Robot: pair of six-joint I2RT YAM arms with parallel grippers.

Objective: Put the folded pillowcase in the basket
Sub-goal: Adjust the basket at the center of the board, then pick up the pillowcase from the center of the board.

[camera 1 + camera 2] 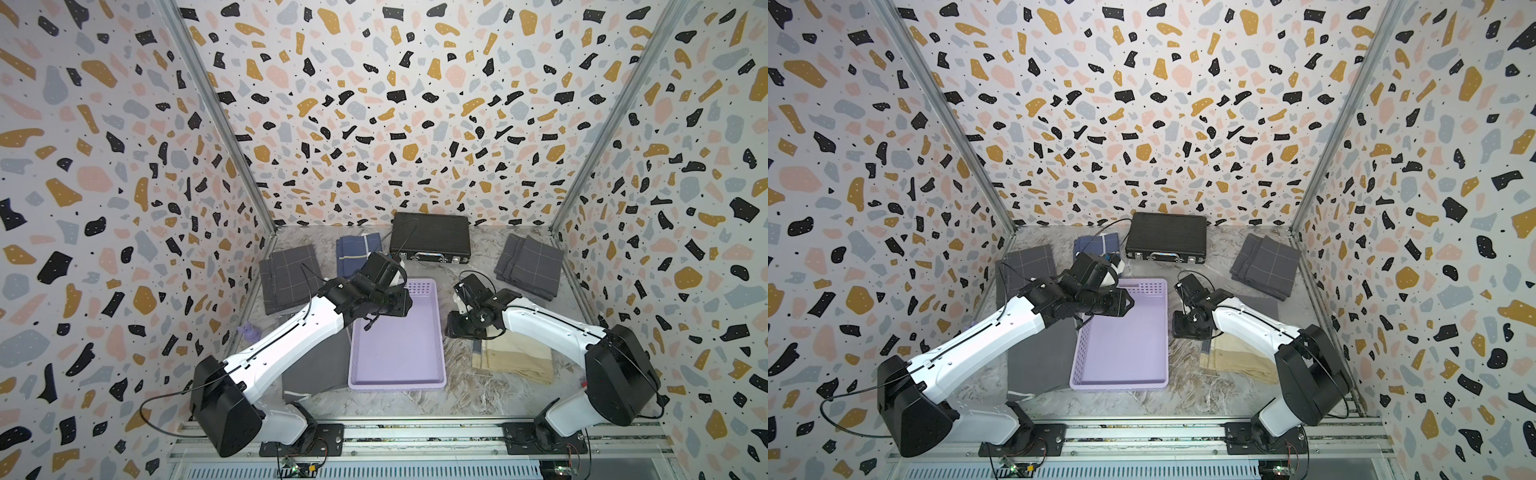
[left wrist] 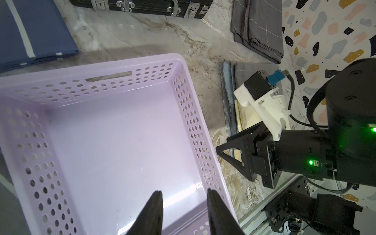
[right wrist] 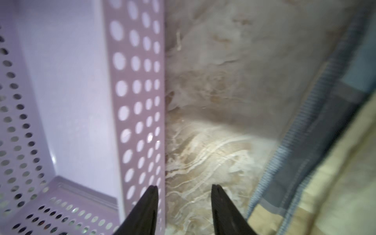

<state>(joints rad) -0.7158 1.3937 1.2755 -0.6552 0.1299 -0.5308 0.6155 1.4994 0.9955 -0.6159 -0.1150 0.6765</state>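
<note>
Right wrist view: right fingers, apart and empty, hung above the table between the basket and the beige folded pillowcase, nearer it than the left fingers, parted over the basket.

Top views evenly lit, sharp; I note walls bowing at edges. Right wrist feed blurred. Glare on basket, left wrist.

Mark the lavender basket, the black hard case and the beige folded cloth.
lavender basket [image 1: 399,353]: in a top view, on its bare floor.
black hard case [image 1: 430,237]: in a top view, on the middle of its lid.
beige folded cloth [image 1: 521,361]: in a top view, on its top layer.
</note>
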